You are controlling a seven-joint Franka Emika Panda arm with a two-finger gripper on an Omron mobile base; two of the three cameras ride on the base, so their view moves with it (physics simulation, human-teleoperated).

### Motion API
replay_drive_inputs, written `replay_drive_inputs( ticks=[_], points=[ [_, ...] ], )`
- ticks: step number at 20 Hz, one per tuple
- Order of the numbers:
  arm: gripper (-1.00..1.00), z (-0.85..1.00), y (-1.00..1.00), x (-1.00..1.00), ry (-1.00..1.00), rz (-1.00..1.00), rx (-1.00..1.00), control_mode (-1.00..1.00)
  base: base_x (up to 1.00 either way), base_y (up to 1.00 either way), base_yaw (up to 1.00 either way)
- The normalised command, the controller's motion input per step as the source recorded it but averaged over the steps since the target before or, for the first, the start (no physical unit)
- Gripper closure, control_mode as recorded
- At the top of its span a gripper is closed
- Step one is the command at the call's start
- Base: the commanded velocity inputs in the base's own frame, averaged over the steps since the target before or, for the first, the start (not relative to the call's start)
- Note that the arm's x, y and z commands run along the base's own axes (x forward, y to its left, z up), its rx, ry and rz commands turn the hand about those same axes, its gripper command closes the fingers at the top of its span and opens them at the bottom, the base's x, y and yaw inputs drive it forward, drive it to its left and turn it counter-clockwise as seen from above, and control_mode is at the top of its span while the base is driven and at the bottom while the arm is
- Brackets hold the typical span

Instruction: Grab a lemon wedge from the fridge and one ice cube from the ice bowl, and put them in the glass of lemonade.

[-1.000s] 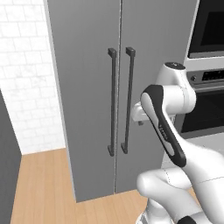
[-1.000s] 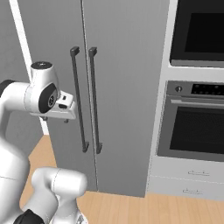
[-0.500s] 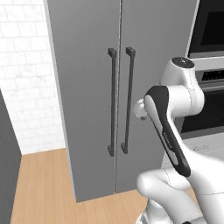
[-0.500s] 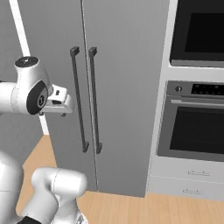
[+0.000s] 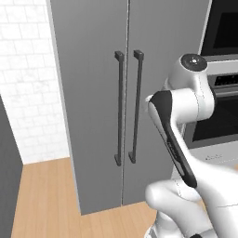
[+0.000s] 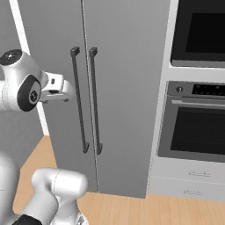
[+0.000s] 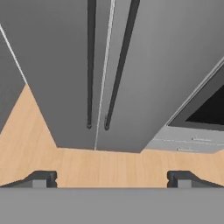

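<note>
while both doors of the fridge (image 5: 93,93) are shut, the move ahead turns on how the gripper (image 7: 112,177) sits relative to the two dark bar handles at the centre seam. in the hand view the fingertips (image 7: 41,178) stand wide apart w/ nothing between them, so the gripper is released and empty. that view looks down the door fronts toward the wood floor (image 7: 100,166), and the left handle (image 7: 91,65) and right handle (image 7: 122,65) run away from the fingers as long thin bars, side by side, just either side of the seam. their long axis is vertical on the fridge, clear in the left base view (image 5: 119,107) and right base view (image 6: 78,101).

in the right base view the hand (image 6: 55,88) hangs in front of the left door, near the left handle at about upper-mid height but apart from it, no contact. judgement: the jaws need to straddle one bar across its thin width, so the finger line should lie crosswise to the vertical bar, then close in on it. the left handle looks the closer pick.

lemon wedge, ice bowl and glass aren't visible; the wedge is presumably behind those shut doors. oven column (image 6: 197,110) stands to the right, not part of this.
</note>
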Motion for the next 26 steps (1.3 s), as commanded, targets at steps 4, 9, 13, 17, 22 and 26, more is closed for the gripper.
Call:
replay_drive_inputs(
  ticks=[4, 9, 13, 17, 22, 26],
  points=[
    [-1.00, -0.49, -0.19, 1.00, 0.00, -0.20, 0.07, -1.00, 0.00, 0.00, 0.00],
    [-1.00, -0.58, -0.03, 1.00, 0.00, -0.10, 0.09, -1.00, 0.00, 0.00, 0.00],
    [-1.00, -0.03, -0.02, 0.85, 0.00, 0.00, 0.18, -1.00, 0.00, 0.00, 0.00],
    [-1.00, -0.01, -0.21, 0.40, 0.01, 0.00, 0.09, -1.00, 0.00, 0.00, 0.00],
    [-1.00, -0.23, -0.10, 0.54, 0.00, 0.00, 0.00, -1.00, 0.00, 0.00, 0.00],
    [-1.00, -0.24, 0.00, 0.75, 0.00, 0.00, 0.00, -1.00, 0.00, 0.00, 0.00]
  ],
)
